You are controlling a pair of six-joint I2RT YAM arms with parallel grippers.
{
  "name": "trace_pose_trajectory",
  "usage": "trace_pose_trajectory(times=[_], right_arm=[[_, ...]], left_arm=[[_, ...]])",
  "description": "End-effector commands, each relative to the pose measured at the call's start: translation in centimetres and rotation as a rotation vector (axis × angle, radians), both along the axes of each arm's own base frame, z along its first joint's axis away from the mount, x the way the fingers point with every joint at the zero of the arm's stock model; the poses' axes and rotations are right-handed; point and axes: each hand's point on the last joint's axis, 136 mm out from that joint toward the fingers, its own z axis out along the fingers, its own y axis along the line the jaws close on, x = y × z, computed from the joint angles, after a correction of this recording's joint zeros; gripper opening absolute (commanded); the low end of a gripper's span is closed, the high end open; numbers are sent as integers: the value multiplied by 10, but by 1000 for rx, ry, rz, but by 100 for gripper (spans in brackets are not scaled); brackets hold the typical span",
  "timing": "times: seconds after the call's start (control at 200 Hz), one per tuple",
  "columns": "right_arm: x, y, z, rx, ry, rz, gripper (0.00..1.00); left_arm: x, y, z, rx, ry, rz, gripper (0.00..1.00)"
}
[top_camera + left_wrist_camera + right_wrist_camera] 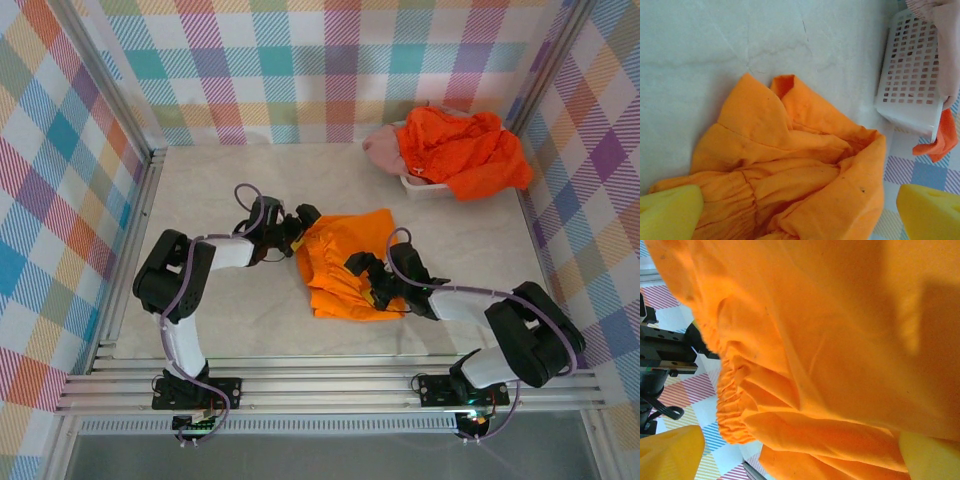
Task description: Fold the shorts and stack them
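One bright orange pair of shorts (345, 262) lies crumpled in the middle of the table. My left gripper (300, 232) is at its upper left edge. In the left wrist view the left gripper (800, 222) is open, its yellow pads (667, 212) far apart with the orange cloth (790, 165) bunched between them. My right gripper (372, 287) rests over the lower right part of the shorts. It is open too (800, 462), with the elastic waistband (732, 405) and folds of the cloth between its yellow pads (672, 455). A second orange pair (470, 150) and a dusty pink pair (385, 150) lie heaped on the basket.
The white mesh basket (425, 185) stands at the back right by the checked wall; its side shows in the left wrist view (910, 80). Checked walls close the table on three sides. Bare beige tabletop (200, 190) spreads to the left and back.
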Motion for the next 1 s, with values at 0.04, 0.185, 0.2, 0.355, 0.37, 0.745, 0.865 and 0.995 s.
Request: trace_pose_trajectory(times=[0.04,0.185,0.2,0.355,0.37,0.745,0.865,0.995], right_arm=[[-13,-2,3,-19,8,64,99],[-5,0,56,-75,-147,152,99],[-4,-3,61,-93,-162,154,99],[5,-43,99,-243,-258,121,99],[6,-47,99,-249,-258,114,99],[7,-106,83,-342,-206,184,99],[4,-116,74,-370,-180,205,100],[6,-125,57,-404,-135,250,100]], left_arm=[[1,12,14,22,-49,-6,100],[-18,3,86,-34,-151,-57,100],[-22,2,91,-33,-151,-63,100],[-65,-26,141,-66,-194,-155,100],[-69,-30,142,-70,-192,-162,100],[-123,-92,50,-52,-37,-279,100],[-135,-76,-1,41,28,-255,100],[-147,-62,-35,79,75,-239,100]])
